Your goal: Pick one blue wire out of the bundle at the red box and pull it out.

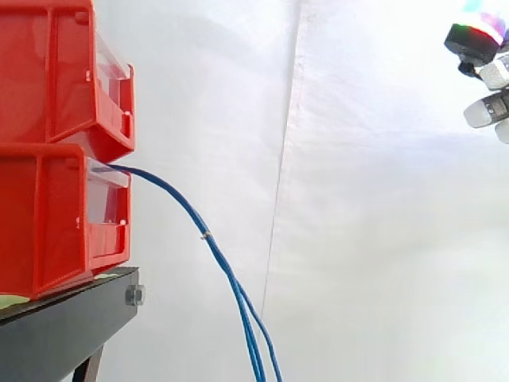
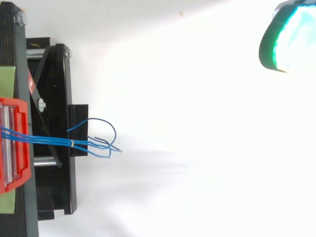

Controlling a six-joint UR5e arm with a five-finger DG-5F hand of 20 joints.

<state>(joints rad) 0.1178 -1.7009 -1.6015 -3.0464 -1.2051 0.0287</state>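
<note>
A white curtain (image 1: 382,239) hangs behind everything. Far from the hand (image 1: 479,44), on the opposite side of the scene and lower down, a black stand (image 1: 64,334) carries two red bins, the upper bin (image 1: 56,72) stacked on the lower bin (image 1: 48,223). The hand itself sits high and well apart from them, near the edge of the side view; it grasps nothing that shows, and whether it is released or clenched I cannot tell.

The bundle of blue wires (image 1: 187,211) comes out of the mouth of the lower bin, slopes down and toward the hand's side, then drops away well below the hand. A small tie (image 1: 207,235) binds it partway along. From above, the bundle runs straight out from the bin, and its loose ends (image 2: 106,143) curl just past the tie. The hand (image 2: 289,39) lies off to one side of that line, so reaching a wire likely calls for coming down, toward the bins and across onto the bundle's axis.
</note>
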